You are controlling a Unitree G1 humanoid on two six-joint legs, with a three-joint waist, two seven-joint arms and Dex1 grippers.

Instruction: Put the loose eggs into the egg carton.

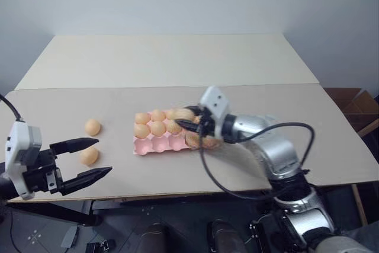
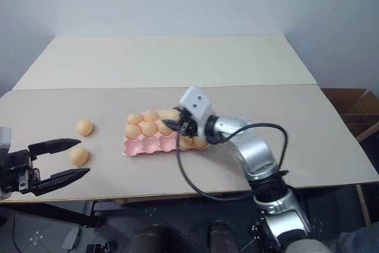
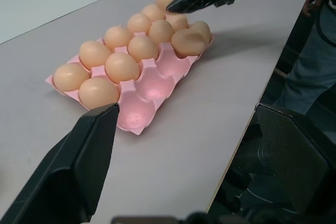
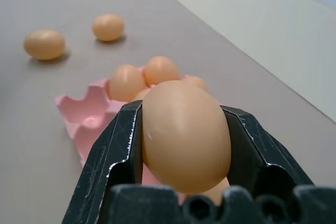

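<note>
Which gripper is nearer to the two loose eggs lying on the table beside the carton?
Left. The open left gripper hovers right by the two loose eggs, apart from them. The right gripper, shut on an egg, is over the egg carton, farther away.

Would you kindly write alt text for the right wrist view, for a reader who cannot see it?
The right gripper holds one egg between its black fingers, close to the camera. Beyond it lies the pink egg carton with eggs in some cups, and farther off two loose eggs rest on the table.
</note>
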